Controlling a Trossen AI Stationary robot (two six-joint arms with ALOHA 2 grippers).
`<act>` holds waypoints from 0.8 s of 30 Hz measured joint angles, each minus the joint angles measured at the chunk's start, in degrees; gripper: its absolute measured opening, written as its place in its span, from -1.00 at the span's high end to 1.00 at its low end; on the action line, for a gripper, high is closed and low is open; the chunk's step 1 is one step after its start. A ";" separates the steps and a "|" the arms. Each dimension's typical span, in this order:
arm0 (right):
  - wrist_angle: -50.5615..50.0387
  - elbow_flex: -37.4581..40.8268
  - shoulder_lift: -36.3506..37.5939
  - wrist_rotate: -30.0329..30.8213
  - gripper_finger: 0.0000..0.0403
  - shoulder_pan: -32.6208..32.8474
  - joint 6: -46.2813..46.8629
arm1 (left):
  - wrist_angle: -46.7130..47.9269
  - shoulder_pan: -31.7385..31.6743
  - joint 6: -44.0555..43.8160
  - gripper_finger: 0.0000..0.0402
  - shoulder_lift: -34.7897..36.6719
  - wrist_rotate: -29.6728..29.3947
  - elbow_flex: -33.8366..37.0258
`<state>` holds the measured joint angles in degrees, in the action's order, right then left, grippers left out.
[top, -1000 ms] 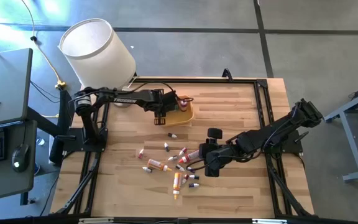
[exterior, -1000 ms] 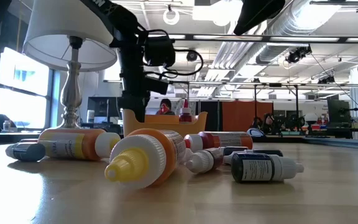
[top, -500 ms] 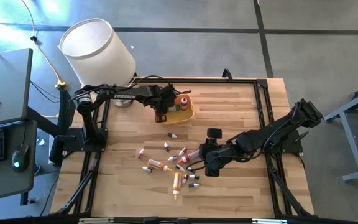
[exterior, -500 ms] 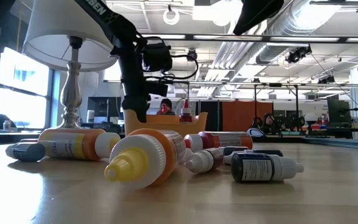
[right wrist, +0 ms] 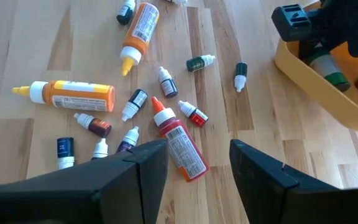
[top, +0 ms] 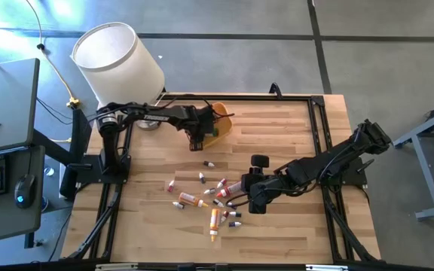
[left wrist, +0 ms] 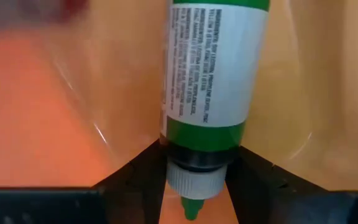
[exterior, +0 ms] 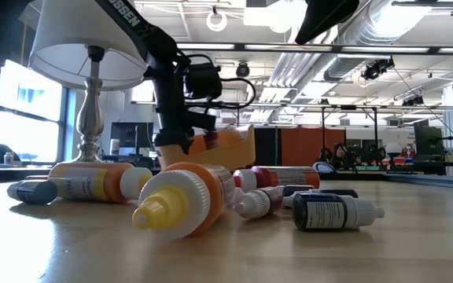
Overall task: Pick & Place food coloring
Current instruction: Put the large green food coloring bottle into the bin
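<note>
Left gripper (left wrist: 194, 180) pinches cylindrical green bottle (left wrist: 211, 68) against glossy orange tray (left wrist: 48, 112).

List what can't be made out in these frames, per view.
- High: the left gripper covers part of the orange tray, hiding its contents; small bottles too tiny to read.
- Low: the big yellow-capped bottle blocks bottles behind it; the tray looks tipped, its base hidden.
- Left wrist: the green bottle is cut off by the frame edge; one corner blurred.
- Right wrist: the right gripper's fingers hide part of the small bottles near them.
</note>
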<state>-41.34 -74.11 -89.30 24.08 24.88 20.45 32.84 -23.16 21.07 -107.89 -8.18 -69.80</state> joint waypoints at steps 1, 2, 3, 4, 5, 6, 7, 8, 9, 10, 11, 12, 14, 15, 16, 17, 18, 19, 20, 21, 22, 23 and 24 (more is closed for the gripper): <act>0.01 0.00 0.00 0.01 0.18 0.00 -0.02 | 0.28 -0.02 0.09 0.35 -0.05 -0.24 -0.23; 0.00 0.00 0.00 0.00 0.18 0.00 -0.02 | 0.89 -0.02 0.08 0.40 -0.15 -0.29 -0.62; 0.01 0.00 0.00 0.00 0.18 0.00 -0.01 | 1.79 -0.03 0.09 0.45 -0.26 -0.32 -1.15; 0.00 0.00 0.00 0.00 0.18 0.00 0.02 | 2.81 -0.04 0.10 0.49 -0.32 -0.73 -1.66; 0.01 0.00 0.00 0.00 0.18 0.00 0.02 | 3.91 -0.05 0.15 0.53 -0.38 -1.31 -2.22; 0.00 0.00 0.00 0.00 0.18 0.00 0.02 | 4.97 -0.04 0.20 0.54 -0.42 -1.96 -2.92; 0.02 0.00 0.00 0.00 0.18 0.00 0.02 | 6.00 0.22 0.24 0.54 -0.44 -3.06 -3.64; 0.02 0.00 0.00 0.00 0.18 0.00 0.02 | 7.17 0.49 0.36 0.54 -0.44 -4.88 -4.54; 0.02 0.00 0.00 0.00 0.18 0.00 0.02 | 8.87 0.72 1.02 0.53 -0.44 -7.10 -5.69; 0.02 0.00 0.00 0.00 0.18 0.00 0.02 | 11.41 0.89 1.56 0.52 -0.44 -9.01 -6.87; 0.02 0.00 0.00 0.00 0.18 0.00 -0.02 | 14.23 1.41 1.93 0.49 -0.44 -10.76 -8.18; 0.00 0.00 0.00 0.00 0.18 0.00 -0.02 | 16.42 1.76 2.47 0.45 -0.44 -12.21 -9.44; 0.02 0.00 0.00 0.00 0.18 0.00 -0.04 | 19.51 2.68 3.67 0.40 -0.42 -14.31 -11.56; 0.02 0.00 0.00 0.00 0.18 0.00 -0.05 | 21.10 3.26 4.18 0.40 -0.40 -15.03 -12.42; 0.02 0.00 0.00 0.00 0.18 0.00 -0.05 | 22.62 3.92 4.40 0.39 -0.40 -15.60 -13.36; 0.02 0.00 0.00 0.00 0.18 0.00 -0.06 | 24.19 4.64 4.46 0.40 -0.40 -16.64 -14.34; 0.02 0.00 0.00 -0.02 0.18 0.00 -0.07 | 25.77 5.39 4.58 0.41 -0.40 -18.18 -15.39; 0.02 0.00 0.00 0.00 0.18 0.00 -0.09 | 27.36 6.21 4.68 0.43 -0.37 -20.18 -16.42; 0.02 0.00 0.00 0.00 0.18 0.00 -0.09 | 28.48 7.02 5.30 0.44 -0.33 -23.02 -17.13; 0.02 0.00 0.00 0.00 0.18 0.00 -0.05 | 29.28 7.93 6.18 0.45 -0.29 -25.97 -17.55; 0.01 0.00 0.00 0.00 0.18 0.00 -0.05 | 29.50 8.91 7.34 0.46 -0.29 -29.32 -17.68; 0.02 0.00 0.00 0.00 0.18 0.00 -0.05 | 29.46 9.84 8.39 0.46 -0.29 -32.61 -17.68; 0.02 0.00 0.00 0.00 0.18 0.00 -0.05 | 29.59 10.79 9.35 0.46 -0.29 -35.54 -17.68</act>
<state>-41.32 -74.11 -89.30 24.08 24.88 20.40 62.44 -12.37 30.42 -108.18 -43.72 -87.48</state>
